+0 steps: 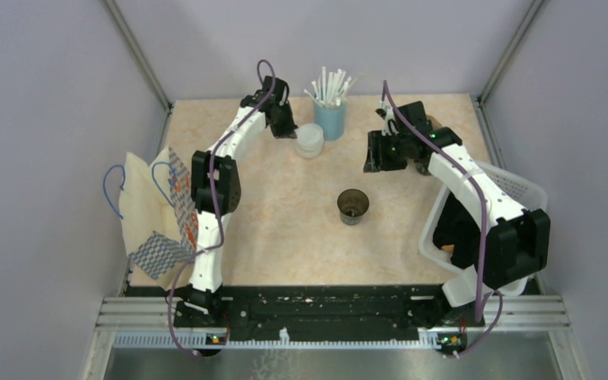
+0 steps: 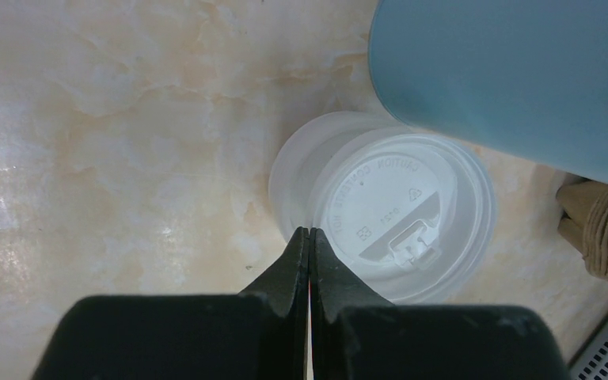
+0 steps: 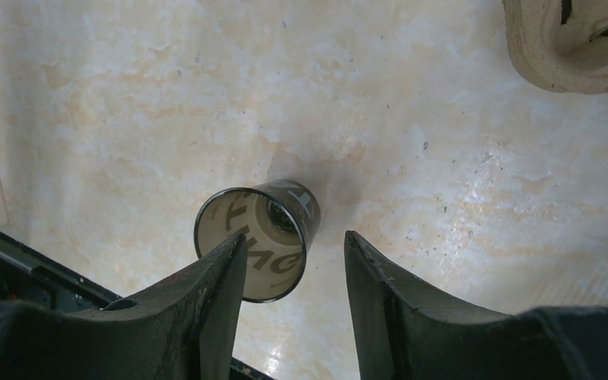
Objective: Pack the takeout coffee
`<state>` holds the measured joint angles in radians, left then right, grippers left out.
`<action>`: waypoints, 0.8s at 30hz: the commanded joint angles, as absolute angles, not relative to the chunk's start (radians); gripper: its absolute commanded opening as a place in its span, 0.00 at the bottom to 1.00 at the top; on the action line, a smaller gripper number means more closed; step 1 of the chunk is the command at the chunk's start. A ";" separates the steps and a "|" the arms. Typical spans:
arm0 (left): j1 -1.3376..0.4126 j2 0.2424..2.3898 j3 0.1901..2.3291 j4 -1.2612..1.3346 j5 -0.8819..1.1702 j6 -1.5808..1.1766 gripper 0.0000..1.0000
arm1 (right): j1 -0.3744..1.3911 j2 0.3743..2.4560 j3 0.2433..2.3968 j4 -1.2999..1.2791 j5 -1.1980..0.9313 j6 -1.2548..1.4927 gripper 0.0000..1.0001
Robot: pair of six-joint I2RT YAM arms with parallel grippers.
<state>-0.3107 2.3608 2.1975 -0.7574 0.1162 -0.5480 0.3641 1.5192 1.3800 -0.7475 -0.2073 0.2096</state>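
The takeout coffee cup stands upright and uncovered in the middle of the table, dark outside and tan inside. In the right wrist view the cup lies below and just left of the gap between my fingers. My right gripper hovers open above the table, behind and right of the cup, holding nothing. White lids sit stacked at the back beside the blue cup. My left gripper is shut, its tips at the near rim of the top lid, with nothing visible between them.
A light-blue cup of white straws stands right behind the lids. A brown pulp cup carrier lies at the back right. A white basket sits at the right edge and a paper bag at the left.
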 commanded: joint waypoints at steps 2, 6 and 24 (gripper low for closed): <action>-0.308 2.357 2.240 -0.740 0.168 -0.570 0.00 | 0.360 1.471 1.384 -0.721 -0.214 0.206 0.49; -0.308 2.362 2.243 -0.743 0.173 -0.569 0.01 | 0.360 1.470 1.384 -0.721 -0.213 0.206 0.49; -0.287 2.375 2.240 -0.754 0.128 -0.540 0.00 | 0.360 1.481 1.387 -0.719 -0.222 0.206 0.49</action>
<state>-0.2951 2.3665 2.2066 -0.7635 0.1410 -0.5541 0.3641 1.5177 1.3800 -0.7475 -0.2081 0.2096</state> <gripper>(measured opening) 0.006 0.489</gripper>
